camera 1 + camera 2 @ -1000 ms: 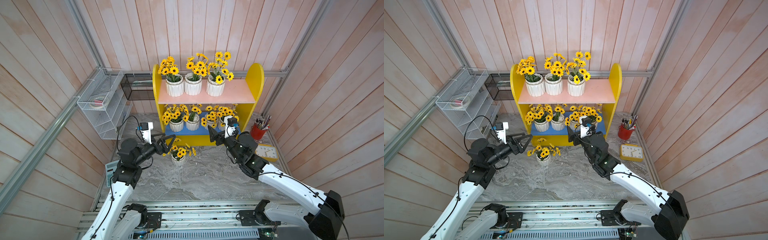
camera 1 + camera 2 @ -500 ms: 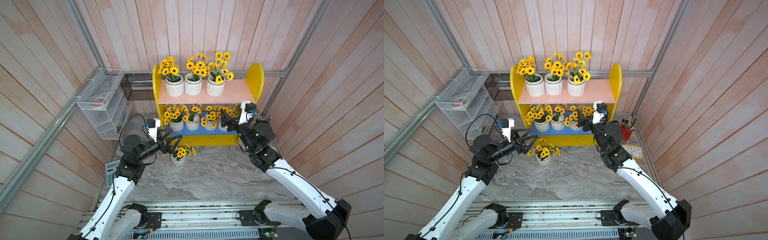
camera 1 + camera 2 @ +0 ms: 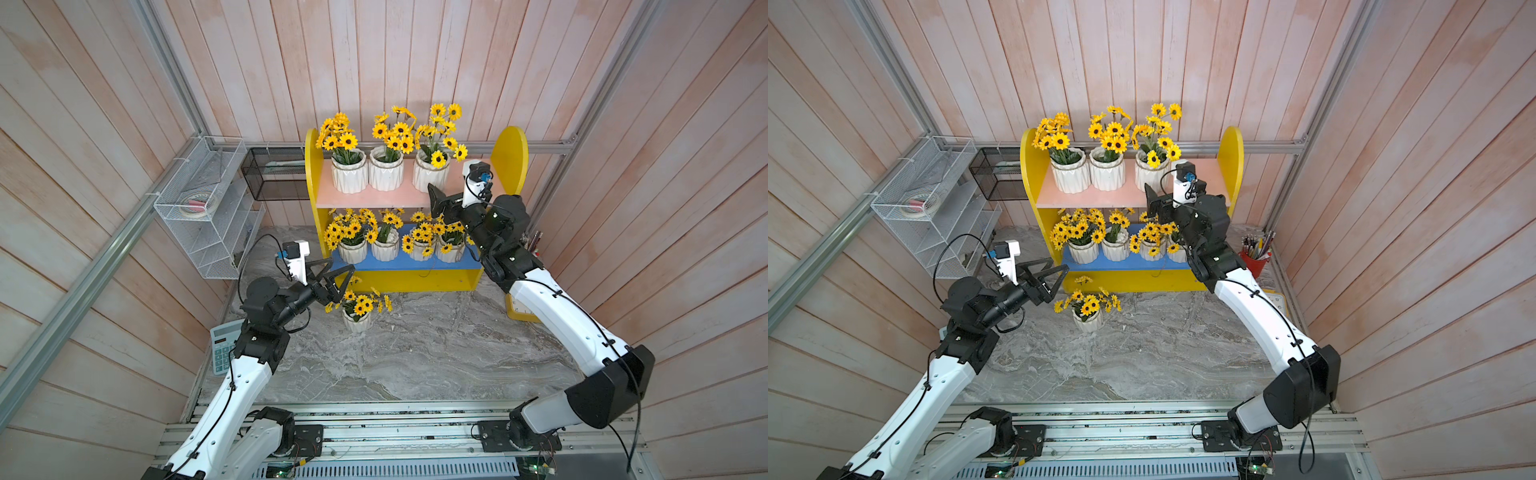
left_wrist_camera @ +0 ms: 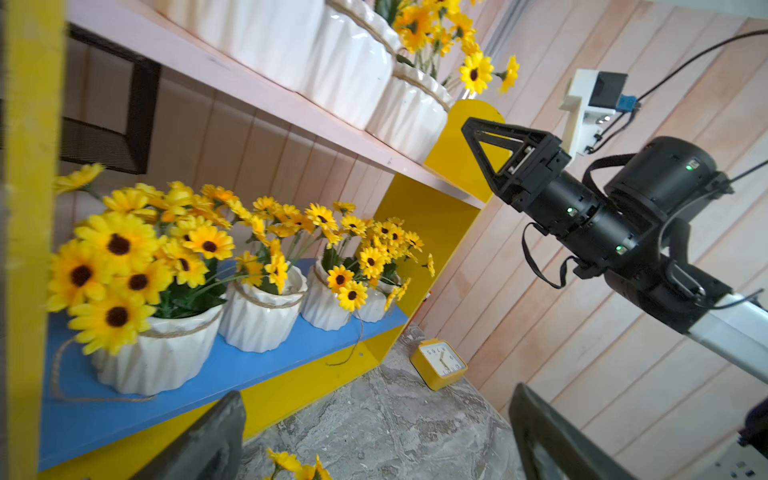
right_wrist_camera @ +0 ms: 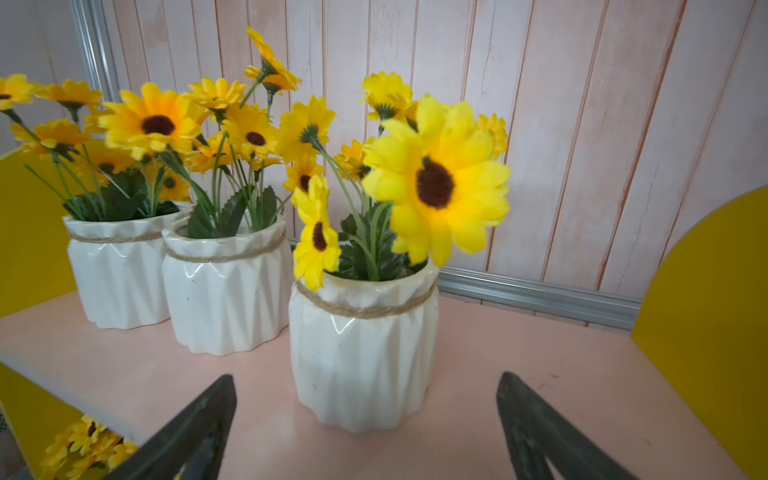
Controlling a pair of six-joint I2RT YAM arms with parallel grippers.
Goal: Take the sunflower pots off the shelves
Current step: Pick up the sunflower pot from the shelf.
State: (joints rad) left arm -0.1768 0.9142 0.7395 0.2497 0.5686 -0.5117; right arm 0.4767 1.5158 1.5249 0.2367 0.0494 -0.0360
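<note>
Right wrist view: the right gripper (image 5: 365,376), jaws wide and empty, faces the end pot (image 5: 361,340) of 3 on the pink board (image 5: 540,374). Drive in level, straddle it below the twine (image 5: 365,310), then close. Left gripper (image 3: 343,266) hangs open, empty.

The pots (image 3: 386,174) are ribbed white, the shelves (image 3: 509,151) yellow (boards (image 3: 374,198) pink, blue).

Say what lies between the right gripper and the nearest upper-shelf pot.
Only bare pink board separates the open right gripper from that pot, as the right wrist view shows.
</note>
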